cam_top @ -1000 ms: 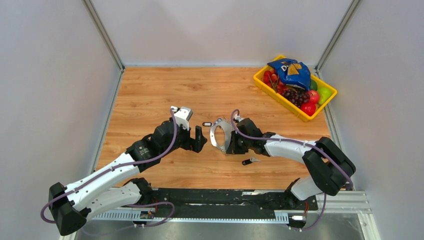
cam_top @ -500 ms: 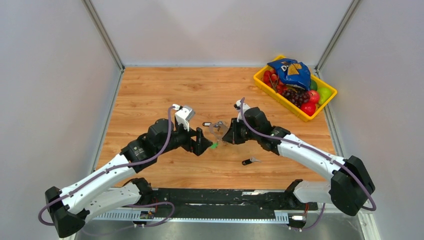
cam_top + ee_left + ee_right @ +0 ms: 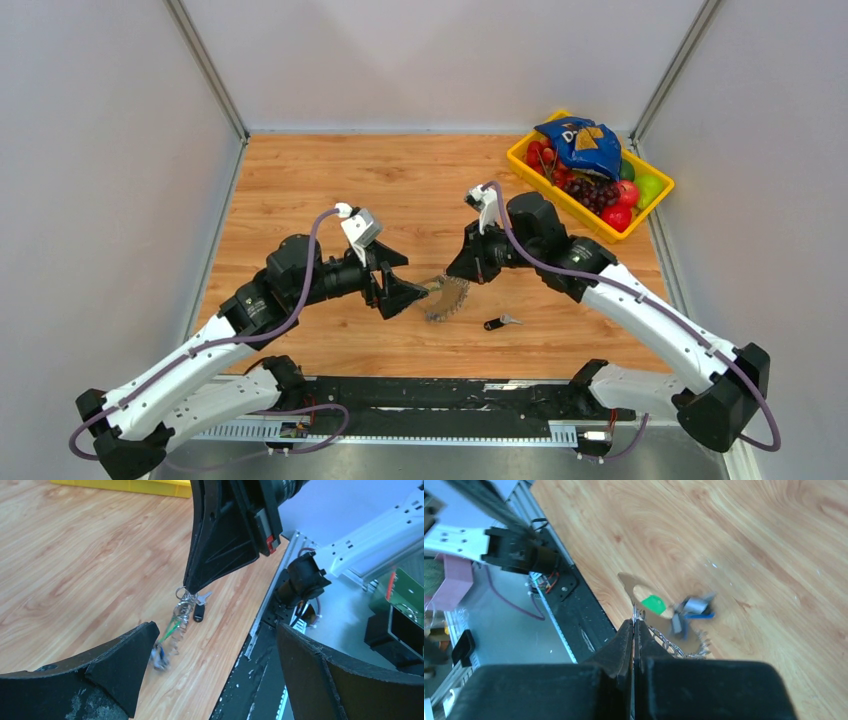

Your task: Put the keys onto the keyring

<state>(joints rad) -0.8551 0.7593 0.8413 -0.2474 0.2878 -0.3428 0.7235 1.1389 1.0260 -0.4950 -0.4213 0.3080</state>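
At left, left gripper spread as wide as can be, gripping nothing, mouth turned toward the hanging keyring. Between the arms, keyring dangling well above the boards, blurred, pinched at its top edge by the fully closed right gripper, with a green tag and a few small keys apparently threaded on already. Likely trouble: thin hoop held by fingertips only, so liable to slip or twist out if knocked by the open fingers; hard to place while blurred. Just right of that, one loose key flat on the wood, apart from the ring, easy to nudge toward the near rail. Underneath, wood-grain table; far right corner, yellow basket of fruit and a blue bag; plain grey walls all round.
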